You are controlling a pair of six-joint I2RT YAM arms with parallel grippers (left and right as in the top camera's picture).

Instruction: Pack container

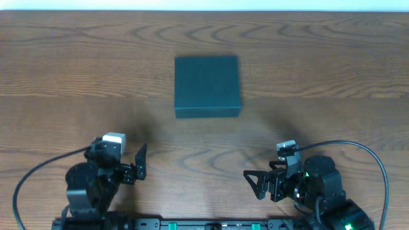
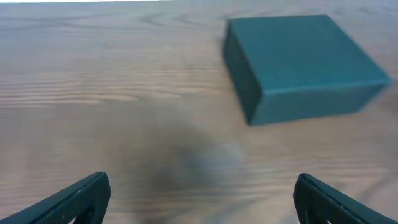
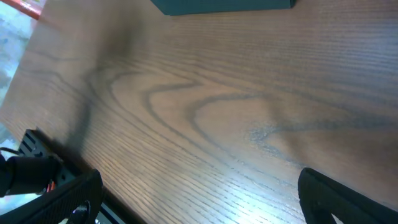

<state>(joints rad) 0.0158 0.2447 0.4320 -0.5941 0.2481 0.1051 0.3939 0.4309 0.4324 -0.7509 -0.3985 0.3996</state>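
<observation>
while the container (image 1: 208, 86) sits closed on the wooden table (image 1: 57, 70), a little toward 12 o'clock of the table's middle in the overhead view, both arms stand near the 6 o'clock edge. the left gripper (image 1: 139, 163) lies at about 7 o'clock of the box, well apart from it, with its jaws spread wide and holding nothing. in the left wrist view the box lies ahead toward 1 o'clock, its lid flat and one corner turned toward the camera. the right gripper (image 1: 254, 184) lies at about 5 o'clock of the box, also well apart, with its jaws wide and empty. its wrist view shows only the box's near edge, at 12 o'clock.
</observation>
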